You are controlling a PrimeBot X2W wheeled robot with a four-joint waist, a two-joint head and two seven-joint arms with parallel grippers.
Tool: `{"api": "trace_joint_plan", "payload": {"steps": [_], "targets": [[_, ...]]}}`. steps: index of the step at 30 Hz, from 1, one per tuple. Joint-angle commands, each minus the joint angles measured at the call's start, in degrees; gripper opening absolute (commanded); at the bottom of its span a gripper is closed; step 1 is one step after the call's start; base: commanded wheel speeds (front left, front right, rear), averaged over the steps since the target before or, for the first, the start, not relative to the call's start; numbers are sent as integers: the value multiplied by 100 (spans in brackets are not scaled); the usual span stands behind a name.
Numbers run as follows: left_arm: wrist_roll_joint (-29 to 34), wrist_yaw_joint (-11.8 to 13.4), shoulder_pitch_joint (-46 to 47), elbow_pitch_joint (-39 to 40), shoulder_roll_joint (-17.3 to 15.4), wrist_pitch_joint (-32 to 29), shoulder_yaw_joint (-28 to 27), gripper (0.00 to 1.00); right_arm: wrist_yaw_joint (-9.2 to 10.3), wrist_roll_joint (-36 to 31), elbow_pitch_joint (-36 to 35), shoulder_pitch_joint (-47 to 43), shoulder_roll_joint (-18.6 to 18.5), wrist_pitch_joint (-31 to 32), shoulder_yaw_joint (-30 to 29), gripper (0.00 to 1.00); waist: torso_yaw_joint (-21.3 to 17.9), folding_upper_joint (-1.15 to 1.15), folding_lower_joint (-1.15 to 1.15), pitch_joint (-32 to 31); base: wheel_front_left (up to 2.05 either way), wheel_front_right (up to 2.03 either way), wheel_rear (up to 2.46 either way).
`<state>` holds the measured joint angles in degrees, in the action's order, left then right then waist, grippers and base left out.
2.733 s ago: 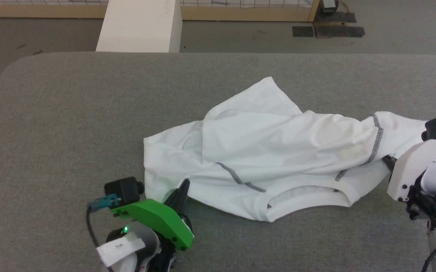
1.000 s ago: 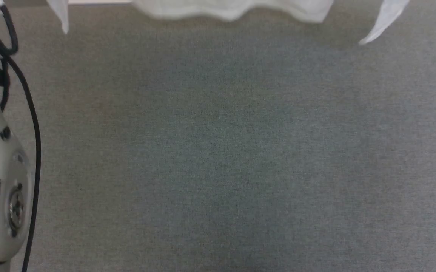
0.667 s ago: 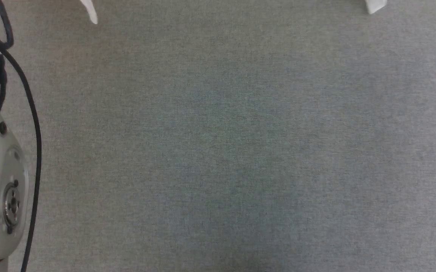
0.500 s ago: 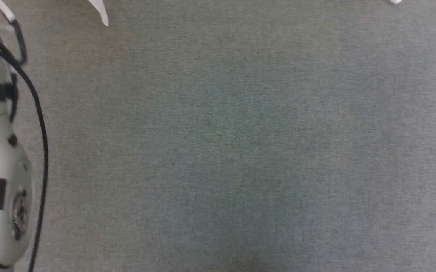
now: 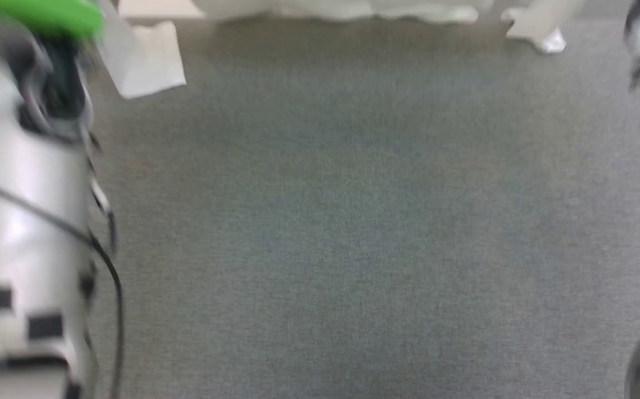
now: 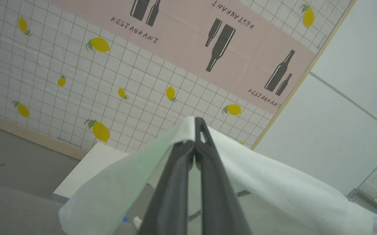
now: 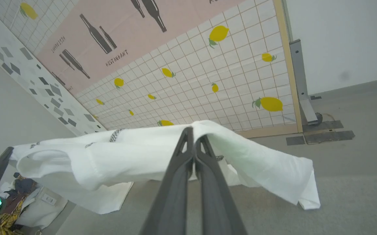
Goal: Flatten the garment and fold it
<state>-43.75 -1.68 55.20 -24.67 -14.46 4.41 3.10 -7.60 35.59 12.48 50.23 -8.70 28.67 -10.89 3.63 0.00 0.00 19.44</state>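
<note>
Both arms are holding the shirt (image 7: 116, 160) stretched in the air over the grey table (image 5: 353, 221). The left gripper (image 6: 197, 124) and the right gripper (image 7: 193, 132) are each pinching an edge, fingers closed tight on the cloth. This looks like the flattening step, and next the shirt probably needs lowering evenly and taut so it lands flat.

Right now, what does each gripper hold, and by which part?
Both hold the garment: left gripper and right gripper each pinch a fold of its raised edge, near grey stitching.
</note>
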Motion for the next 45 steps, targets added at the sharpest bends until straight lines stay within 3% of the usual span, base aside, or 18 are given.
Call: {"api": "trace_joint_plan", "payload": {"steps": [1, 10, 17, 26, 35, 39, 45], "targets": [[-90, 73, -430, 156, 8, 23, -59, 0, 11, 61, -157, -412, -104, -42, -57, 0, 108, 0, 0, -615, 0, 0, 0], [-220, 768, -3269, 1686, 270, -277, -64, 0, 11, 70, -1395, -3156, 37, 180, -126, 0, 126, 0, 0, -1349, 0, 0, 0], [-226, 1251, -4987, 2090, 389, -472, -44, 0, 11, -281, -1671, -4678, 195, 486, -262, 0, 142, 0, 0, -1661, 0, 0, 0], [133, 1884, -6210, 1997, -39, -1235, 189, 0, 11, -831, -1641, -5898, 120, 1436, -179, 0, 157, 0, 0, -1912, 0, 0, 0], [587, 2579, -6744, 1955, -409, -2150, 588, 0, 11, -1408, -1804, -6441, -32, 2563, 30, 0, 124, 0, 0, -1976, 0, 0, 0], [574, 2630, -6777, 1975, -353, -2163, 617, 0, 11, -1600, -1779, -6556, -15, 2761, 145, 0, 126, 0, 0, -1967, 0, 0, 0], [496, 2460, -6658, 1838, -253, -2138, 727, 0, 11, -1670, -1423, -6459, 56, 2637, 479, 0, 111, 0, 0, -1925, 0, 0, 0]]}}
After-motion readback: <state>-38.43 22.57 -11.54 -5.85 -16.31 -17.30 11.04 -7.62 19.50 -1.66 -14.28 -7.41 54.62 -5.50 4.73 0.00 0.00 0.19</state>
